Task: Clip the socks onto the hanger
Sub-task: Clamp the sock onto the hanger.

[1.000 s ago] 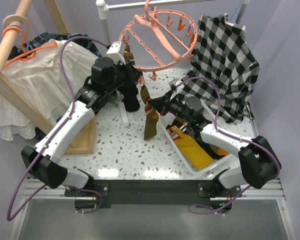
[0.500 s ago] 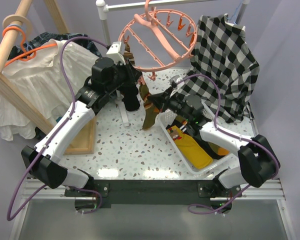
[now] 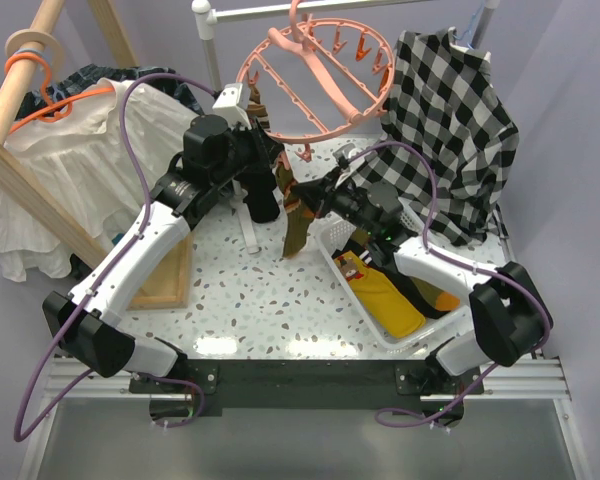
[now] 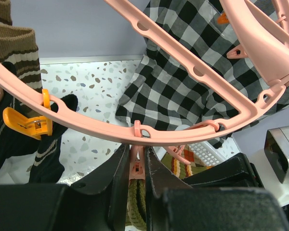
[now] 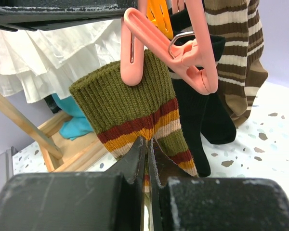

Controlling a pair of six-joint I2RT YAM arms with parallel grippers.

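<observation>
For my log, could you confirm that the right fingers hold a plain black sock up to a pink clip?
Not quite: the right fingers hold an olive sock with red and orange stripes, not a plain black one, up to the pink clip. The right wrist view shows it.

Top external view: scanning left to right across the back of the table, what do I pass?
In order: orange coat hanger → white blouse → pink drying ring → black-and-white checked shirt.
</observation>
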